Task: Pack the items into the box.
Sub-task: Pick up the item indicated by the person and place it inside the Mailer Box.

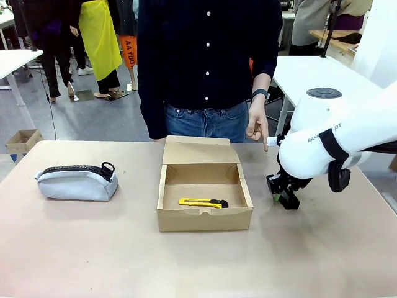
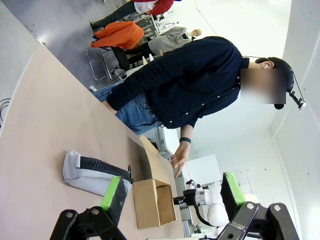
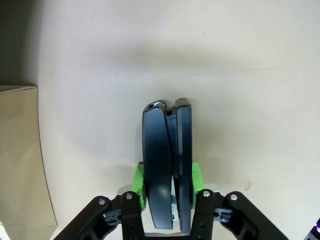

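Step in hand: judged to be moving the stapler (image 3: 166,150) into the box (image 1: 205,218); the grip looks made, the carry not yet begun.
How to do it well: raise the stapler straight up until it clears the box's near wall, carry it to the gripper's left over the open compartment, then lower it onto bare cardboard before letting go. Aim beyond the utility knife (image 1: 202,202), not on it, and leave room for the pouch (image 1: 77,182).
Right gripper (image 3: 167,180): narrow, its 2 green pads clamped on the stapler's top and underside, low over the table (image 1: 93,254). I cannot tell whether the stapler is clear of the surface.
Stapler: between the pads, on its side, its tip pointing away from the wrist.
Box: just to the right gripper's left, lid flap (image 1: 198,151) standing open at the far side.
Utility knife: already inside the box, along its front wall.
Pouch: on the table, well beyond the box from the right gripper.
Left gripper (image 2: 171,194): jaws wide apart, holding nothing, well apart from the pouch.
Person's hand (image 1: 257,127): pointing down, just beyond the right gripper; a likely thing to avoid on the lift.
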